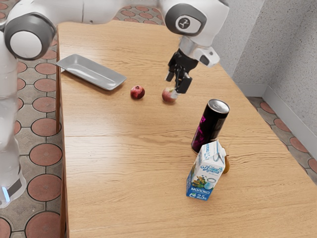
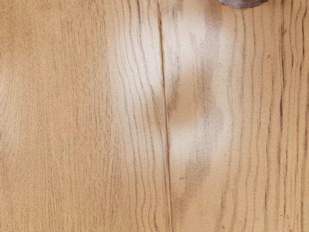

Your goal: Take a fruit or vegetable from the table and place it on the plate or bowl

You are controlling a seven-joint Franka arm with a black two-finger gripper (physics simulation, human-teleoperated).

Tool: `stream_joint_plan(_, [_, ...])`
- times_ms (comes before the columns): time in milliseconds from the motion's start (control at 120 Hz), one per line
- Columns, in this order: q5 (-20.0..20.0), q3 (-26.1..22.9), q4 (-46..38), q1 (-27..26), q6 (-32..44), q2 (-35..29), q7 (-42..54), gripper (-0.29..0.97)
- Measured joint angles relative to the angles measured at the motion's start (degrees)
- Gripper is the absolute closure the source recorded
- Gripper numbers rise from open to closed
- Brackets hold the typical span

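The claw (image 1: 176,85) hangs with its fingers spread just over the apple (image 1: 169,94), one fingertip (image 1: 182,90) low against the side of the fruit that faces the exterior view's right, and nothing pinched between them. The apple rests on the desk (image 1: 148,163), well short of the grey tray (image 1: 90,71), so the lift is not yet made. The main risk, I judge, is the descent. If the fingers come down off-centre, a tip will land on the rounded top or shoulder and shove the apple, which would roll freely on bare wood, perhaps toward the dark red fruit (image 1: 137,91) just beside it. A pinch below or above the widest part could squeeze it out as the fingers close. The wrist view shows plain wood grain under the hand (no fruit at its lower edge), which suggests the hand is not centred over the apple. Later, the tray's rim looks low, and it lies close to the desk's edge. A release from any height could let the apple bounce or roll out.
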Motion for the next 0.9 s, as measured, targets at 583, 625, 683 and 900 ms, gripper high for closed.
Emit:
stream_joint_plan(583, [0.10, 6.36, -0.77, 2.17, 5.70, -0.17, -1.54, 0.00])
stream_joint_plan(625, [-0.14, 8.05, -1.65, 2.48, 5.55, -0.32, -1.73, 0.00])
stream_joint_plan(683, [-0.78, 10.07, -2.97, 3.23, 5.37, -0.37, -1.95, 0.00])
stream_joint_plan(900, [-4.42, 10.96, -9.14, 8.85, 5.32, -0.44, -1.87, 0.00])
